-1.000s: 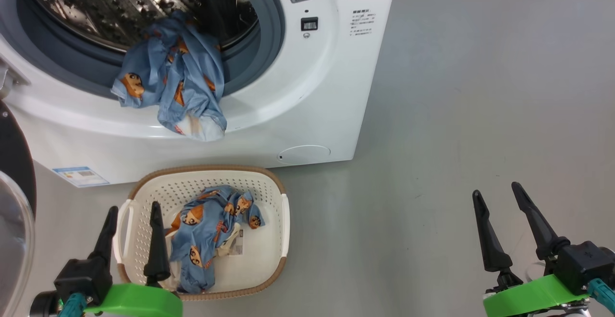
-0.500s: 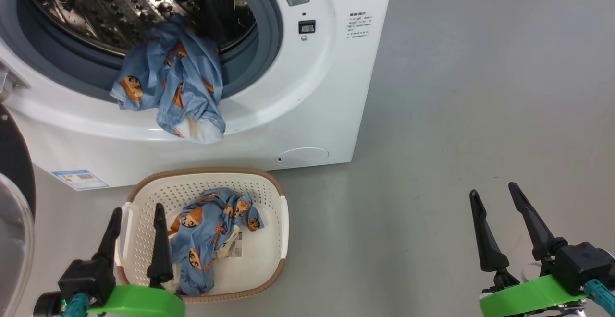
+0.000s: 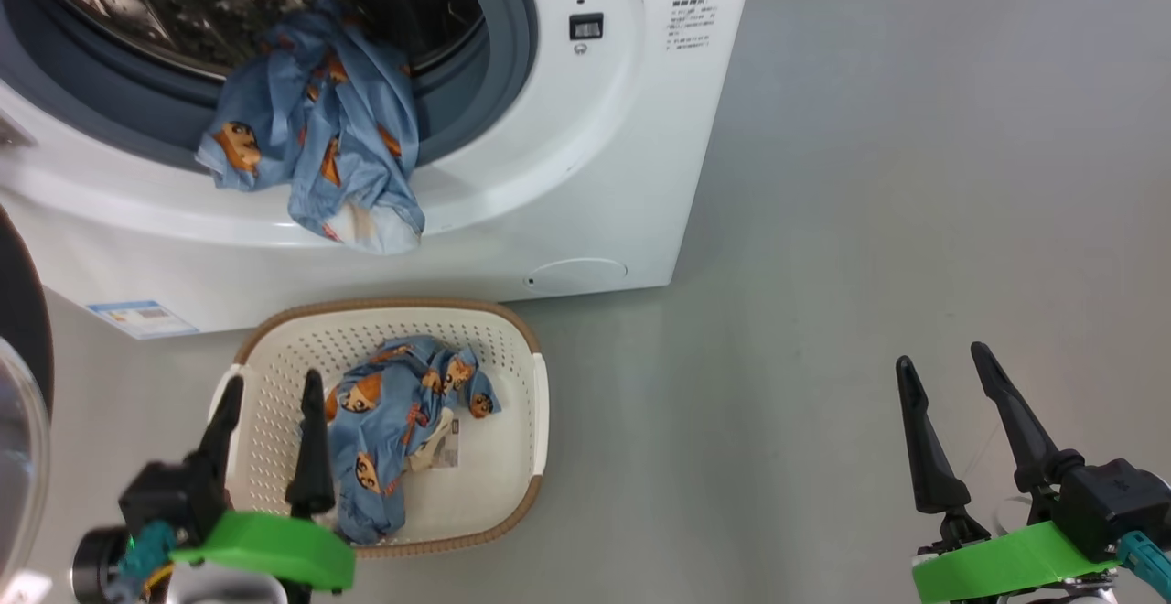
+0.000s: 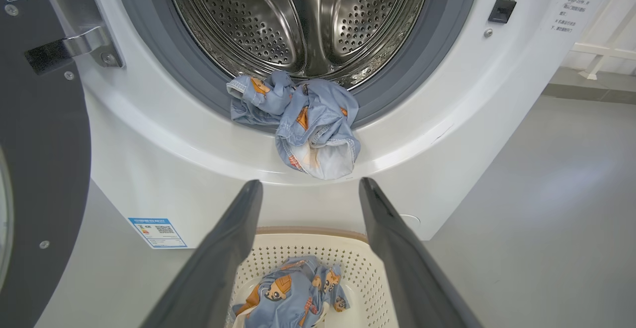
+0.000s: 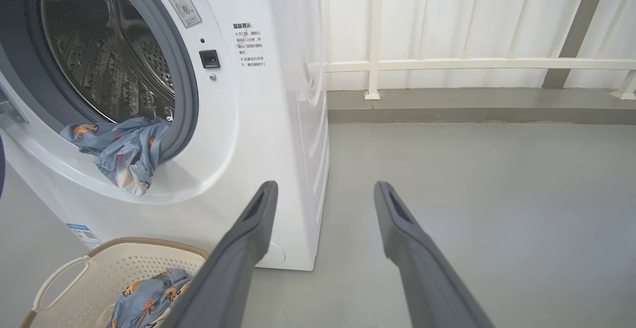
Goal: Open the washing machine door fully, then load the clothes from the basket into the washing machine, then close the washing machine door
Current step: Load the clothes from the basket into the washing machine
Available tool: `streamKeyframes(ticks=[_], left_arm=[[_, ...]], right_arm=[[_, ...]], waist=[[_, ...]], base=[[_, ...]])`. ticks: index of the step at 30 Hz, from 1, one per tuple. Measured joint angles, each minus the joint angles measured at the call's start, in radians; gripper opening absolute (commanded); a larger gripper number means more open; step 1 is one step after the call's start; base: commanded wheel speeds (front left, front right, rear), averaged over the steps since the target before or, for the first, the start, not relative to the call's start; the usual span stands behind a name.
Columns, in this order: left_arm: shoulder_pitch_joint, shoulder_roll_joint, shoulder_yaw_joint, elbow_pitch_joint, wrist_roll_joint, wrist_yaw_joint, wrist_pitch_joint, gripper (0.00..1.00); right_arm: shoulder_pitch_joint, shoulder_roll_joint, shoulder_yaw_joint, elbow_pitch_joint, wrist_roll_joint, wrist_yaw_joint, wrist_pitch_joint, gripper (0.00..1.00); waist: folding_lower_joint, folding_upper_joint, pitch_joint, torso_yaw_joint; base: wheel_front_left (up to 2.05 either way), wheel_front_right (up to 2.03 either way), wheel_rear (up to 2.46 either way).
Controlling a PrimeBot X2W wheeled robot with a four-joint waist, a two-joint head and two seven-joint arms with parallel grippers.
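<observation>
Well, you see the door [image 3: 18,311] cut off; left gripper [image 3: 274,377], spread empty, has edged over the basket [image 3: 384,305]; right gripper [image 3: 941,355] gapes empty too.

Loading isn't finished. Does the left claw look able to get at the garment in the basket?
Probably yes: the left claw is open at the basket's left side, the blue garment lies uncovered right beside it, and nothing stands between.
</observation>
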Motion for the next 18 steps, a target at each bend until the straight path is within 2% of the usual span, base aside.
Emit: streamKeyframes(ticks=[5,12,18], left_arm=[[-0.081,-0.012,-0.001,0.071,-0.035,-0.049,0.019,1.0],[-0.221,-0.02,-0.005,0.165,-0.042,-0.091,0.058,1.0],[-0.384,0.008,-0.002,0.217,-0.051,-0.137,0.119,1.0]], right_arm=[[-0.005,0.001,0.005,-0.004,0.001,0.0,0.0,1.0],[-0.044,0.002,0.011,-0.017,0.003,0.0,0.0,1.0],[-0.099,0.001,0.02,-0.028,0.015,0.0,0.0,1.0]], waist=[[0.0,0.0,0.035,-0.002],[0.0001,0.0,0.098,-0.009],[0.0001,0.0,0.178,-0.025]], base=[[0.0,0.0,0.0],[0.0,0.0,0.0],[0.0,0.0,0.0]])
